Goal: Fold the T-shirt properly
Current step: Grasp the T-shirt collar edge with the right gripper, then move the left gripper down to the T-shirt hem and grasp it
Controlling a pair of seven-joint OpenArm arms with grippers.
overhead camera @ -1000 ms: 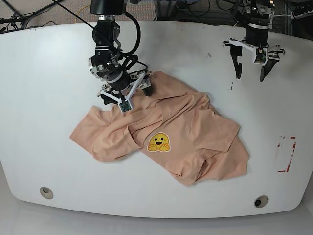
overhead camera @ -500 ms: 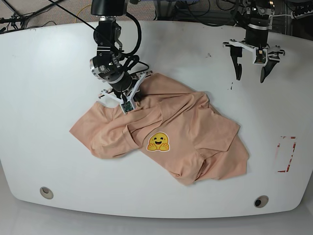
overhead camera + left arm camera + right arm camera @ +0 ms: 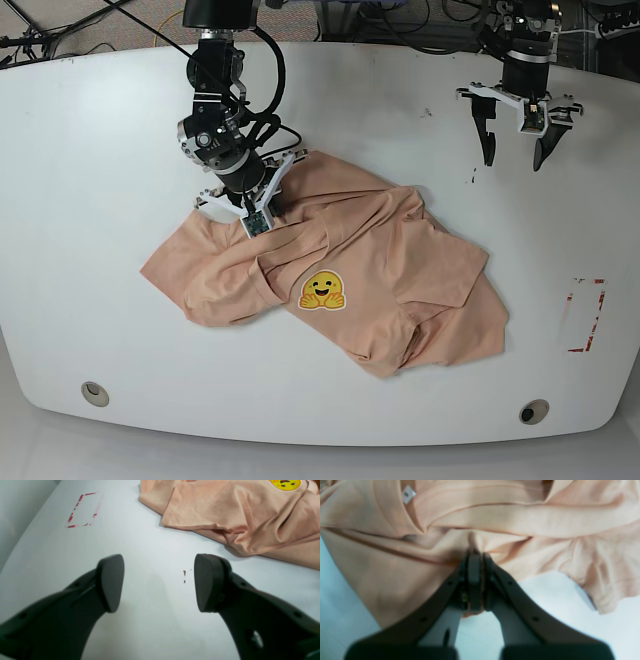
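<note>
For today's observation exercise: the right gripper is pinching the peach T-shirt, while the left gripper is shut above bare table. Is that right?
Not quite. The left gripper is open, its jaws wide apart above bare table, as the left wrist view shows. The right gripper does pinch the T-shirt.

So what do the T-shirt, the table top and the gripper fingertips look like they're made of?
T-shirt: soft matte knit, probably cotton; it drapes in loose creases, with a printed emoji. Table: smooth white hard surface with a faint sheen, possibly laminate. Left gripper fingertips: matte black, rubber or plastic; can't tell which.
</note>
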